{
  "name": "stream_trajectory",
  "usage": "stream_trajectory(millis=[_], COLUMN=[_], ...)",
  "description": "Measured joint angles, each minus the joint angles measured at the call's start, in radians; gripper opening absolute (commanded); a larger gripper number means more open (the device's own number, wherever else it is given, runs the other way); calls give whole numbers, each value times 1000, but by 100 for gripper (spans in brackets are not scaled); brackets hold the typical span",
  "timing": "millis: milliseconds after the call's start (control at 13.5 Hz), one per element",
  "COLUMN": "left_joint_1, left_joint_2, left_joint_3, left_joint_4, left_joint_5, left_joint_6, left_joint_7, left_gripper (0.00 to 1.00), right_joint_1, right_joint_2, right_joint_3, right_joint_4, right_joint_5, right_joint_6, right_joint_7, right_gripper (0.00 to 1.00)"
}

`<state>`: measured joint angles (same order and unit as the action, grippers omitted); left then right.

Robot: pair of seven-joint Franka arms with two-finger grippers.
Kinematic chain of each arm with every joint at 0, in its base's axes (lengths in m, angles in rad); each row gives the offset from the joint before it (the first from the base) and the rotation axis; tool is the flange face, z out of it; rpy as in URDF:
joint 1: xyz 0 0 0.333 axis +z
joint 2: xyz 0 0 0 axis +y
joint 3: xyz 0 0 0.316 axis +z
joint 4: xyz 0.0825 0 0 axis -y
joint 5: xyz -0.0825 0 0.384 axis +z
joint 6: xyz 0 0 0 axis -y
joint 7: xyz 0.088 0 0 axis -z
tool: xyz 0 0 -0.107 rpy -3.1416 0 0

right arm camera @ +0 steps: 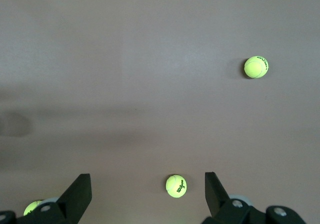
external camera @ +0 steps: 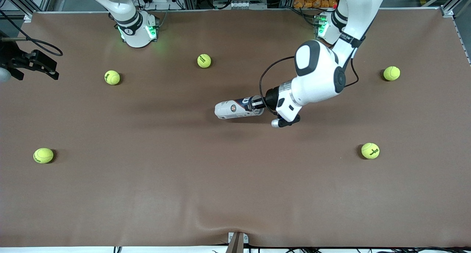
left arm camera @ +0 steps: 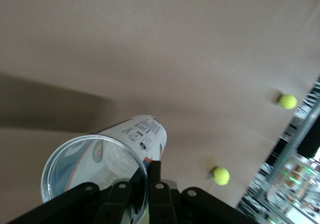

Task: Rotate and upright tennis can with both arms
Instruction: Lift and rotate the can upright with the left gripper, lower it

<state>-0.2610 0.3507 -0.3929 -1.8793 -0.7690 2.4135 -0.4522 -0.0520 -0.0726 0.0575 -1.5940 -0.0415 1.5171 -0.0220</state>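
The tennis can (external camera: 235, 108) is held tilted in the air over the middle of the table, white and dark blue, with its long axis running toward the right arm's end. My left gripper (external camera: 257, 104) is shut on the rim at the can's end nearest the left arm. In the left wrist view the can (left arm camera: 100, 159) shows its clear open mouth, and my left gripper (left arm camera: 149, 166) pinches the rim, one finger inside and one finger (left arm camera: 156, 171) outside. My right gripper (external camera: 48, 67) waits high over the right arm's end of the table. In its wrist view my right gripper (right arm camera: 146, 184) is open and holds nothing.
Several yellow-green tennis balls lie scattered on the brown table (external camera: 235, 194): one ball (external camera: 204, 60) near the bases, another ball (external camera: 112, 77) and a third ball (external camera: 43, 155) toward the right arm's end, others (external camera: 391, 73) (external camera: 370, 150) toward the left arm's end.
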Motion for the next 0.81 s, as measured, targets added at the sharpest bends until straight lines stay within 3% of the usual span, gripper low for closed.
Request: stream_trajectory(millis=[813], left_joint_1=[-125], left_joint_2=[9], left_joint_3=[-1], left_joint_4=[110], left_joint_5=[574], left_joint_6=[-49], left_joint_7=[-539], left_gripper=[0], right_joint_1=[0], right_joint_2=[0], right_joint_3=[0], right_joint_4=[-7], right_joint_5=[0], right_joint_6=[-4], right_joint_7=[-1], right_gripper=[100])
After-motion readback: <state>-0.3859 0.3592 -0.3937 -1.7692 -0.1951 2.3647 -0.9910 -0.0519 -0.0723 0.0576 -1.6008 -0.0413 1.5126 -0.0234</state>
